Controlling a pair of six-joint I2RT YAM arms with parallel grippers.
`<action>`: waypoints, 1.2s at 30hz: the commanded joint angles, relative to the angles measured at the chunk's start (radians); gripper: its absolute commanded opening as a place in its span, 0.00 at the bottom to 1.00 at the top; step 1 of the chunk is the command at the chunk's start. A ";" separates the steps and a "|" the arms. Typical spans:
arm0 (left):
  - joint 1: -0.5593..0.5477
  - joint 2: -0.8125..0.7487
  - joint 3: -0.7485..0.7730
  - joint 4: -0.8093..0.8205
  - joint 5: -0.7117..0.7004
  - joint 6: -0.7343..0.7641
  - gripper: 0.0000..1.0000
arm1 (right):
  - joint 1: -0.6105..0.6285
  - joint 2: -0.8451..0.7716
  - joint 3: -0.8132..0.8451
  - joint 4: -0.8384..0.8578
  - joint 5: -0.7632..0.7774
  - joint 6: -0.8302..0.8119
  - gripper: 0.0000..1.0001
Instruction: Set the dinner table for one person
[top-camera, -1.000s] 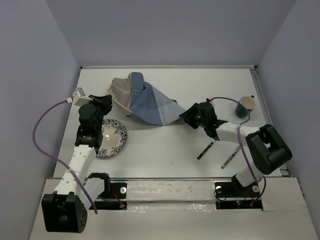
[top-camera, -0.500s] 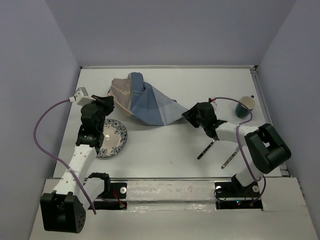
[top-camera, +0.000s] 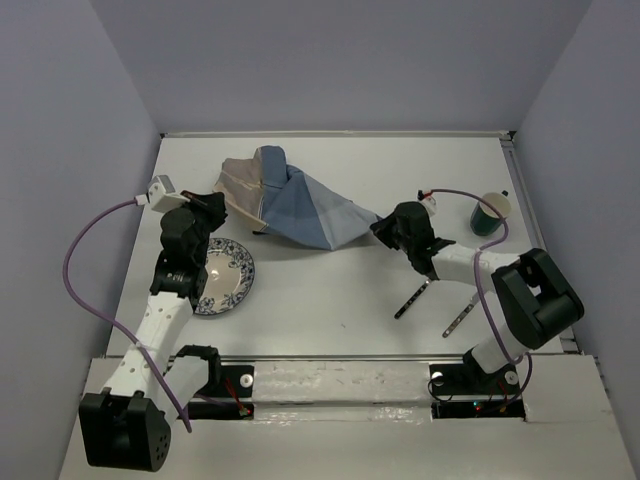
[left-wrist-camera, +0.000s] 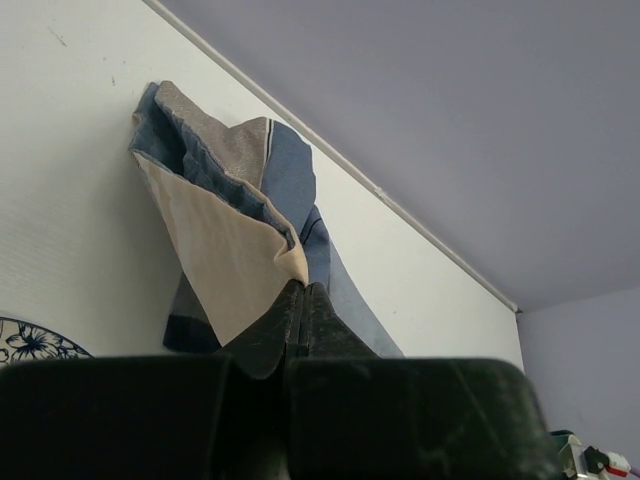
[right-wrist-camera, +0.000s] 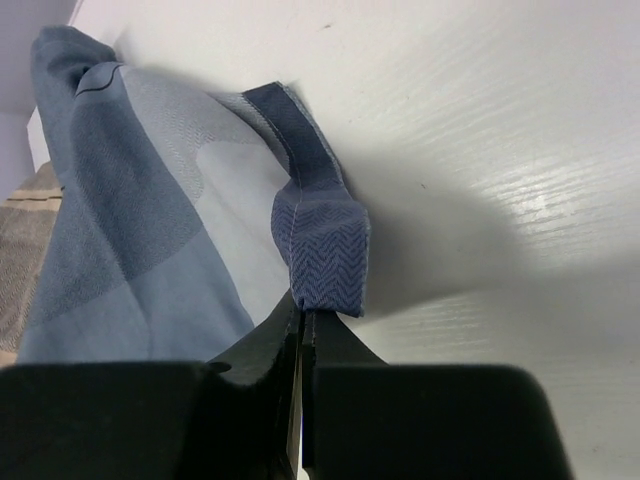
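Note:
The white dinner table (top-camera: 330, 290) fills the top view. A tan-and-blue cloth placemat (top-camera: 290, 205) lies crumpled and partly lifted across its far middle. My left gripper (top-camera: 213, 203) is shut on the placemat's tan left corner (left-wrist-camera: 285, 270). My right gripper (top-camera: 382, 228) is shut on its dark blue right corner (right-wrist-camera: 320, 250) and holds it off the table. A blue-patterned plate (top-camera: 222, 275) lies under my left arm; its rim shows in the left wrist view (left-wrist-camera: 30, 340). A green cup (top-camera: 490, 212) stands at the far right. Two dark utensils (top-camera: 412, 298) (top-camera: 460, 317) lie near my right arm.
The table's metal edging (top-camera: 512, 150) runs along the far and right sides. Grey walls close in the back and both sides. A purple cable (top-camera: 85, 260) loops beside the left arm.
My right gripper has just closed on its corner of the placemat. My left gripper has stayed in place with its corner.

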 joint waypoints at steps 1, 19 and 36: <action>-0.006 -0.021 0.076 0.059 -0.019 0.004 0.00 | 0.003 -0.117 0.026 0.029 0.071 -0.092 0.00; -0.173 0.080 0.465 0.117 0.024 -0.030 0.00 | 0.003 -0.659 0.470 -0.382 0.268 -0.714 0.00; -0.028 0.634 1.048 -0.027 0.094 0.027 0.00 | -0.442 -0.027 1.051 -0.465 -0.184 -0.661 0.00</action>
